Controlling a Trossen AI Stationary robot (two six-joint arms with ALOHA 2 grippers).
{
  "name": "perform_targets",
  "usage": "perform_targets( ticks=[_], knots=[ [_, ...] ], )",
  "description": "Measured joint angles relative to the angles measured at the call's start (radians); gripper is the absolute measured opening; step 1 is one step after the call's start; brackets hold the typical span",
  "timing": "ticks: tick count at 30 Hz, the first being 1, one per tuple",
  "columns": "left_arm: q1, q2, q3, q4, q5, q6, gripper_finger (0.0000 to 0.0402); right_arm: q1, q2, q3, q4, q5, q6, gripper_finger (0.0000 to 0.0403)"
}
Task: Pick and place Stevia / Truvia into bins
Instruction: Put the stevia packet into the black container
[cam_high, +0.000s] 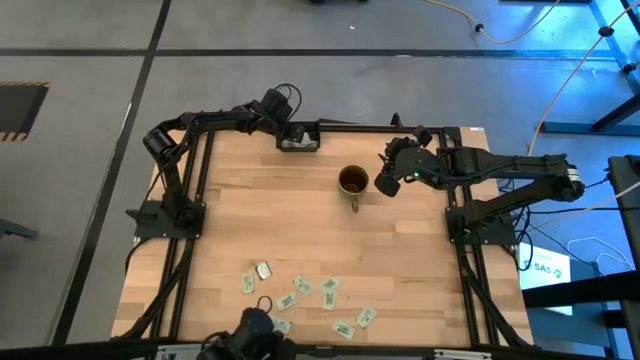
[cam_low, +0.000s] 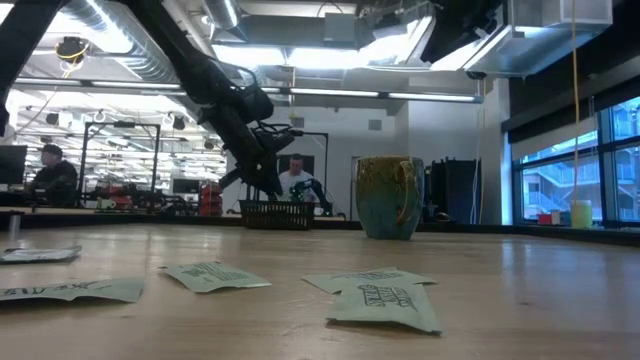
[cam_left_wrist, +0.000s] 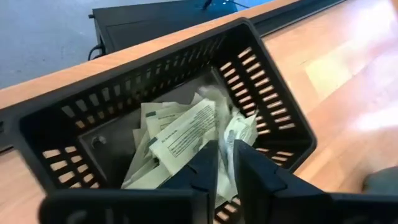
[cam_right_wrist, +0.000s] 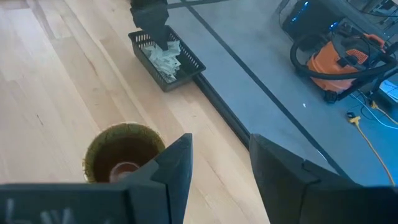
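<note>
While left gripper (cam_left_wrist: 225, 163) hangs slightly parted over tray (cam_left_wrist: 273, 93), sachet (cam_left_wrist: 183, 134) tilted lengthwise, right gripper (cam_right_wrist: 221, 165) open beside mug (cam_right_wrist: 121, 152)

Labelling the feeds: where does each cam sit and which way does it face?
High: overhead, straight down on table, both arms.
Low: table-top height, level across sachets to mug.
Left wrist: above black tray, left gripper at sachets inside.
Right wrist: right gripper open beside the mug.
Shared: right wrist and high both show tray and mug.
</note>
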Motion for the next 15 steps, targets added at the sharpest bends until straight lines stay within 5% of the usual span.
perform_targets(
  ticks=[6,15],
  knots=[
    [0.004,-0.052,0.0,-0.035,-0.04,0.058,0.007,0.0,0.0,0.0,0.0,0.0,0.0,0.0162],
    [-0.014,-0.29,0.0,-0.103,-0.034,0.195,0.0075,0.0,0.0,-0.001,0.0,0.0,0.0,0.0162]
  ],
)
